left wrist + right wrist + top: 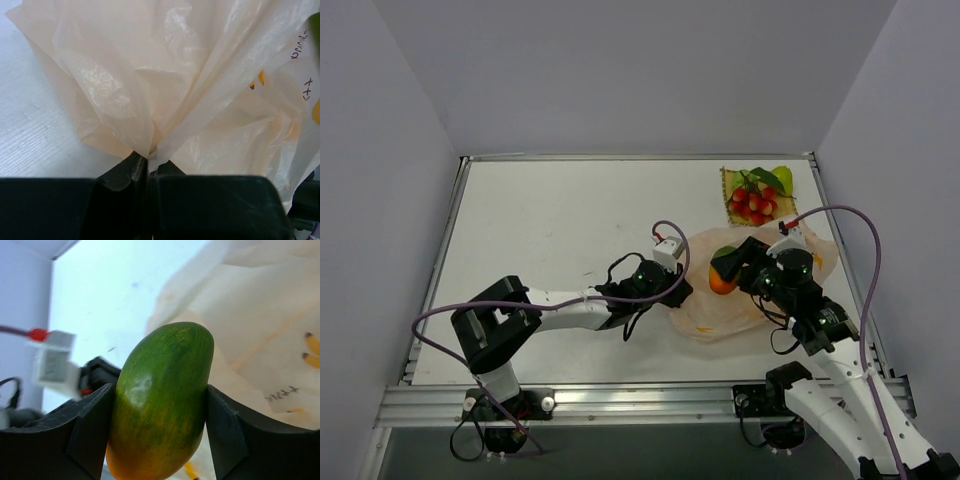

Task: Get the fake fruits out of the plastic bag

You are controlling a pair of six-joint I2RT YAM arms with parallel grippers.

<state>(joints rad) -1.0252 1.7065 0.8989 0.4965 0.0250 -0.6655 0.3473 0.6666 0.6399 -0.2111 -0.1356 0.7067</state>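
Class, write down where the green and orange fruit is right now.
Top view, right of centre: the fruit is clamped between the fingers of the right gripper, over the plastic bag.

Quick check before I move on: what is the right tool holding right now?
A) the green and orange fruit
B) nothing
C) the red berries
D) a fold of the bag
A: the right tool is shut on the green and orange fruit, while the left tool pinches the bag and the red berries lie on the yellow mat.
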